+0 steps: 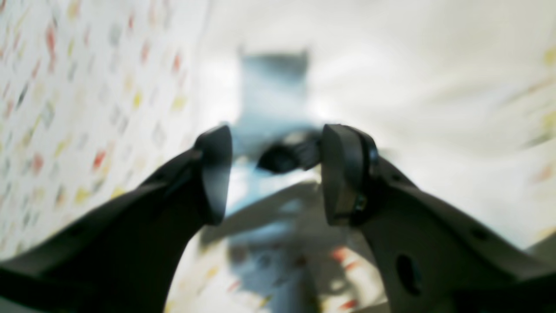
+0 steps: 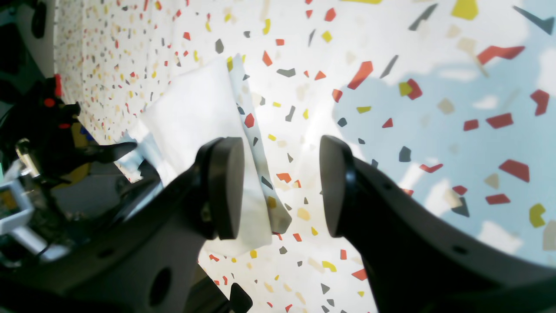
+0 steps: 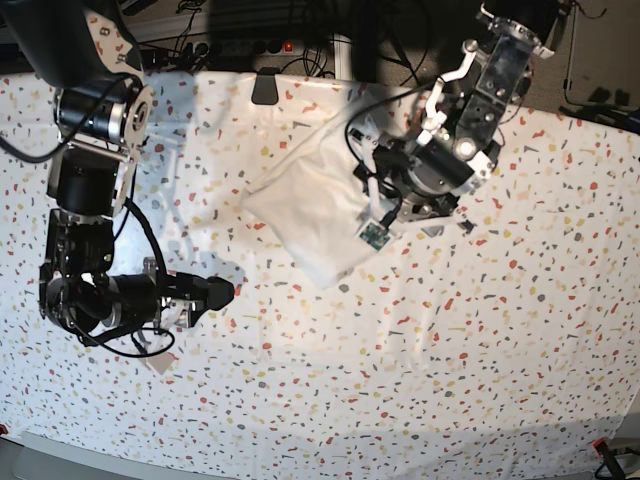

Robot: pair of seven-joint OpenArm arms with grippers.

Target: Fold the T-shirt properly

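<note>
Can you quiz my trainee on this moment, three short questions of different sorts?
1. True or false: the T-shirt lies folded on the speckled tablecloth.
2. Which gripper is over the shirt? A) left gripper B) right gripper
3. Fill in: in the right wrist view, the right gripper's pads stand ___, with nothing between them.

Key: 1 true; 2 A; 3 apart.

White T-shirt (image 3: 305, 205), terrazzo-speckled tablecloth (image 3: 450, 350)
</note>
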